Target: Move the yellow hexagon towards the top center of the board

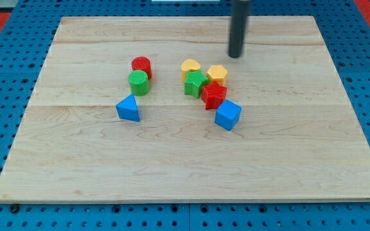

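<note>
The yellow hexagon (218, 73) lies near the board's middle, at the top right of a tight cluster. My tip (236, 56) stands just above and to the right of it, a small gap away, not touching. Touching or close to the hexagon are a yellow heart-shaped block (190, 66) to its left, a green block (195, 84) below left, and a red block (214, 95) right below it. A blue cube (228, 115) sits below the red block.
A red cylinder (141, 65) and a green cylinder (139, 83) stand together left of the cluster, with a blue triangular block (128, 108) below them. The wooden board (76, 160) lies on a blue pegboard surface.
</note>
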You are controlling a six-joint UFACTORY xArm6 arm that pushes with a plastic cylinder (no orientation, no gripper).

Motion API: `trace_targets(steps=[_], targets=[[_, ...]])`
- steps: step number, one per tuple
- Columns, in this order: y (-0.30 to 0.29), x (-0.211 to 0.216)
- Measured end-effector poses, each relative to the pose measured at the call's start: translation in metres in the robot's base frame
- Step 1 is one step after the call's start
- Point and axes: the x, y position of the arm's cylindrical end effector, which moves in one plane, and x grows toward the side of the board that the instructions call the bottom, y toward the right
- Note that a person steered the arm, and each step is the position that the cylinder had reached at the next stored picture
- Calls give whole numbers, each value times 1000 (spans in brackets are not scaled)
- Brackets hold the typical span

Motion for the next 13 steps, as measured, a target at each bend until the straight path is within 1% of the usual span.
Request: trace_targets(steps=[1, 2, 3, 6, 7, 8, 9, 10, 11, 12, 13], targets=[[-7, 52], [-37, 80], [-63, 60], [-105, -14], [-106, -46], [-132, -47], [-134, -47], [-107, -59], [-123, -58], [-186, -46], [-208, -19]])
